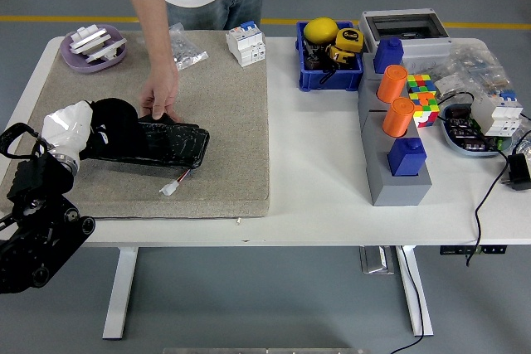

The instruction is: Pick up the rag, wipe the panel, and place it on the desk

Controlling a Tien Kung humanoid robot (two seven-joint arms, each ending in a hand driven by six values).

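A black panel with a short wire and white plug lies on the beige mat. My left hand, white-backed, is at the panel's left end, shut on a black rag that rests on the panel's left part. My black left arm comes in from the lower left. A person at the far side presses one hand on the panel's far edge. The right arm is out of view.
On the mat's far edge are a purple tray with white parts, a plastic bag and white breakers. To the right stand a blue bin, a grey box with orange cylinders, a colour cube and cables.
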